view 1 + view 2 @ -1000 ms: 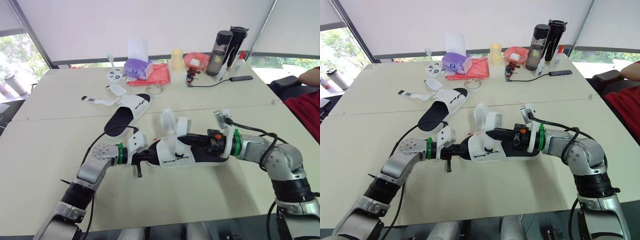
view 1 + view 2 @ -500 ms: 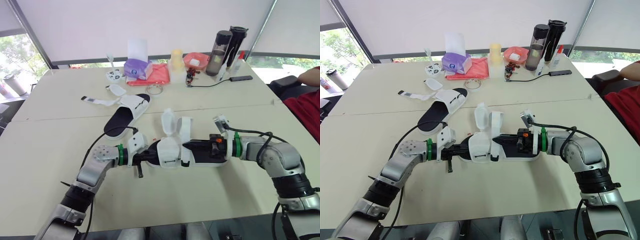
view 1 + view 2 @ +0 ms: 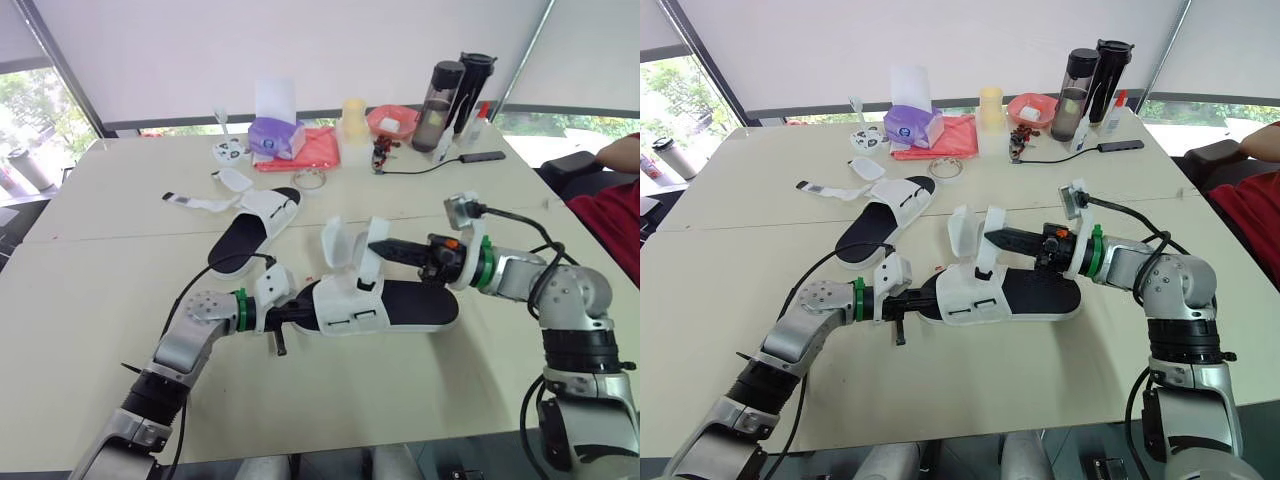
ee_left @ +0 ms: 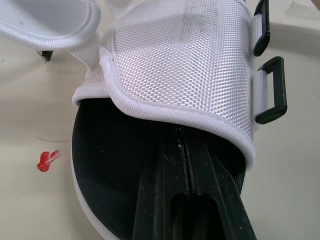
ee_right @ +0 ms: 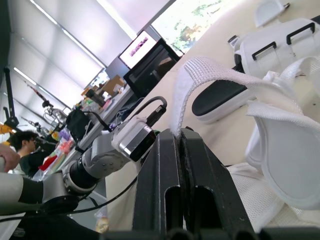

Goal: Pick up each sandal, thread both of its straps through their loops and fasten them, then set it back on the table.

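The near sandal (image 3: 385,305), black sole with a white upper, lies mid-table. My left gripper (image 3: 300,312) is shut at its toe end; in the left wrist view the fingers (image 4: 187,165) rest on the black insole under the woven upper (image 4: 185,65) beside two black loops (image 4: 272,90). My right gripper (image 3: 385,246) hovers above the sandal, shut on a white strap (image 3: 372,250) that it holds raised. That strap (image 5: 200,75) arches over the fingertips in the right wrist view. A second sandal (image 3: 255,225) with loose straps lies farther back on the left.
Along the table's far side stand a purple tissue box (image 3: 275,135), a red cloth (image 3: 315,150), a yellow cup (image 3: 354,118), a red bowl (image 3: 392,120) and two dark bottles (image 3: 445,100). A black cable (image 3: 420,165) runs there. A person in red (image 3: 615,215) sits at the right edge.
My right gripper has risen from low over the insole, lifting the strap. The left gripper and the sandal's toe stayed put.
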You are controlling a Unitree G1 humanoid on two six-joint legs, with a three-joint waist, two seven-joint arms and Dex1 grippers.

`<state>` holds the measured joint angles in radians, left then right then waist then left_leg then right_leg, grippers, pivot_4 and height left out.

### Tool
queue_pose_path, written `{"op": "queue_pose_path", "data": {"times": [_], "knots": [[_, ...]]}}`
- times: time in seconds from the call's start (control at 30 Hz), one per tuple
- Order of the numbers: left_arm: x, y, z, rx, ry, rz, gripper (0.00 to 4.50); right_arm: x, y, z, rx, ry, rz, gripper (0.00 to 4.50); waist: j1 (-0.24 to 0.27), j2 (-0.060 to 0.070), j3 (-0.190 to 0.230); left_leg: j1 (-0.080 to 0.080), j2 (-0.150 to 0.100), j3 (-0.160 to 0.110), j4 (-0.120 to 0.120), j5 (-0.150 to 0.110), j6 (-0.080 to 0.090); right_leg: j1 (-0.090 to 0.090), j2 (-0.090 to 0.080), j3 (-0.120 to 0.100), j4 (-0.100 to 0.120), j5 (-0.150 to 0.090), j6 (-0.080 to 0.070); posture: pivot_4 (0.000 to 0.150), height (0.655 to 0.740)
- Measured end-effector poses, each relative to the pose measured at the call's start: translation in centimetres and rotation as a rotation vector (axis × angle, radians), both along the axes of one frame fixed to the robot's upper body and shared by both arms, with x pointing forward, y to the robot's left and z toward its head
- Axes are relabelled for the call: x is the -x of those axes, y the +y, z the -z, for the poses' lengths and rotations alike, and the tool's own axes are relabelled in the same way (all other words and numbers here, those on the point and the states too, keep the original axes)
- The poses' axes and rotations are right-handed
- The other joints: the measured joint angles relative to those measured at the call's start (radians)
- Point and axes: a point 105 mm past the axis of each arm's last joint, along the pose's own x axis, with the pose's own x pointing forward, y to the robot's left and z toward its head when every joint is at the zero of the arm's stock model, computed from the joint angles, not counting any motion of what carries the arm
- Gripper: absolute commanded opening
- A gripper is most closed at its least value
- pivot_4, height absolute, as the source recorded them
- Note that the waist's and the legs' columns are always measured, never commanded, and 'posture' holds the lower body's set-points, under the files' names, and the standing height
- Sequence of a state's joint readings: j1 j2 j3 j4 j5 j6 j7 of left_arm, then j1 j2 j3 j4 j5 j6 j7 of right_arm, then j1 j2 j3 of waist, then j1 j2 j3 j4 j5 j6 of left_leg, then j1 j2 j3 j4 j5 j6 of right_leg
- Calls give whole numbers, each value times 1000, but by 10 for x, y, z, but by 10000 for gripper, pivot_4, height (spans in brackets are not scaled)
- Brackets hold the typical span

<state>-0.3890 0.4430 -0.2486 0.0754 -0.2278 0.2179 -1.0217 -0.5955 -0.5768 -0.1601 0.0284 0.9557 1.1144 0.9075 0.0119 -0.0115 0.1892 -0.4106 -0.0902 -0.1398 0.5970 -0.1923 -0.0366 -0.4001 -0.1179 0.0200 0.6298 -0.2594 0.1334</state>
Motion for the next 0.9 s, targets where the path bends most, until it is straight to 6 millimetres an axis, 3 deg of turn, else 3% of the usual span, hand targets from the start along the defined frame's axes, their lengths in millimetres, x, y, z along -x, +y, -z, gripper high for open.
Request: {"op": "queue_pose_path", "data": {"times": [0.37, 0.9], "knots": [[0, 0, 0, 2, 0, 0, 0, 6, 0, 35, 87, 67, -14, 272, 0, 0, 0, 0, 0, 1, 0, 0, 0, 0, 0, 0, 0, 0, 0, 1500, 7400], [0, 0, 0, 3, -2, -2, 0, 13, 3, 32, 91, 87, -65, 272, -1, 0, 0, 0, 0, 0, 0, 0, 0, 0, 0, 0, 0, 0, 0, 1500, 7400]]}}
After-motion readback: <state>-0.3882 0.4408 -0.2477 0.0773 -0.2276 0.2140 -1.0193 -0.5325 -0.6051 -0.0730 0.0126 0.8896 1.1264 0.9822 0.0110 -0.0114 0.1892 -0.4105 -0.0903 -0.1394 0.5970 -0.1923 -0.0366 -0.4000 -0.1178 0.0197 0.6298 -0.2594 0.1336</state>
